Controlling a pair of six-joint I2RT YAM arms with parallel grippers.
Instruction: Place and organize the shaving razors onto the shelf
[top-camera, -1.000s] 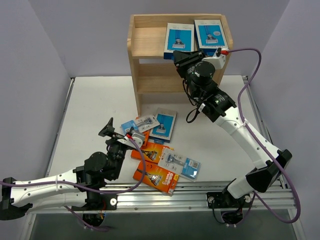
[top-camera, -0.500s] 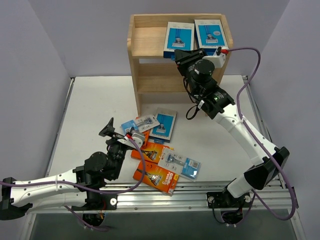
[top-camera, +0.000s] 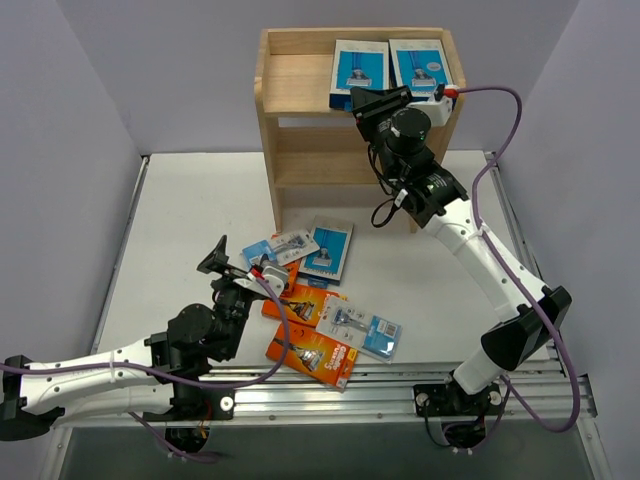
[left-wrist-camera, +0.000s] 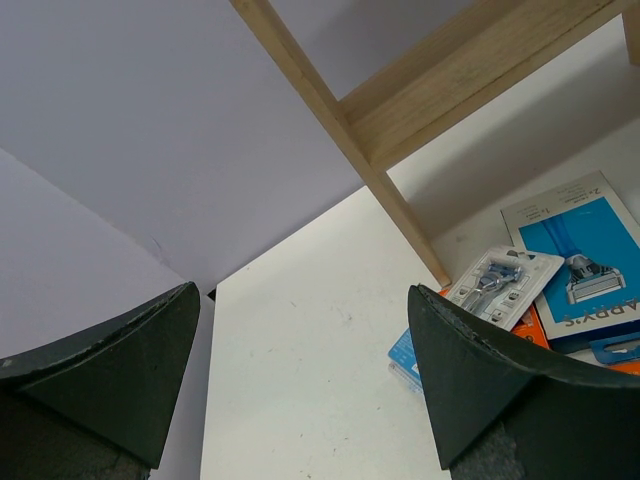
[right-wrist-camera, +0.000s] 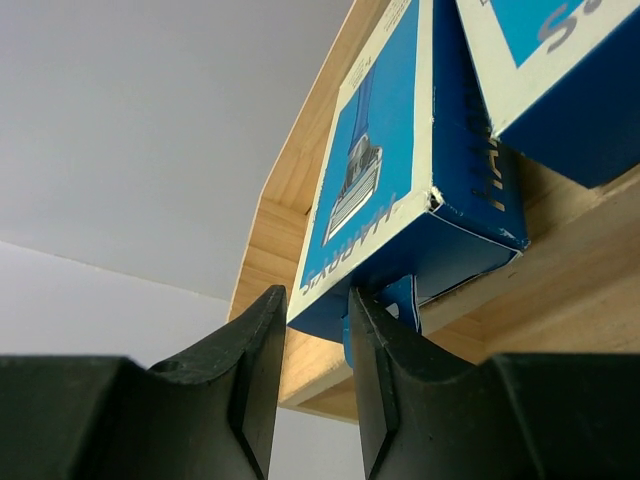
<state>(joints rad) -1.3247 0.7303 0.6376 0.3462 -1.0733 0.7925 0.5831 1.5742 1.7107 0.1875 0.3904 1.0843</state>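
The wooden shelf (top-camera: 300, 82) stands at the table's back. Two blue-and-white razor boxes lie on its top tier, one on the left (top-camera: 358, 68) and one on the right (top-camera: 418, 60). My right gripper (top-camera: 372, 100) is at the tier's front edge, part open against the near side of the left box (right-wrist-camera: 375, 150). That box rests tilted on the shelf board (right-wrist-camera: 285, 210) beside the other box (right-wrist-camera: 560, 70). My left gripper (top-camera: 240, 268) hovers open and empty left of the loose razor packs. The left wrist view shows a clear blister card (left-wrist-camera: 500, 280) and a blue box (left-wrist-camera: 585, 262) past its right finger.
On the table in front of the shelf lie a blue-and-white box (top-camera: 327, 248), a clear blister card (top-camera: 290, 243), two orange boxes (top-camera: 305, 305) (top-camera: 312, 355) and a blue-labelled blister card (top-camera: 365, 330). A purple cable (top-camera: 500, 110) loops off the right wrist. Grey walls stand on three sides.
My right gripper has moved back toward the shelf, sliding the left blue box farther onto the top tier. The left arm has not moved.
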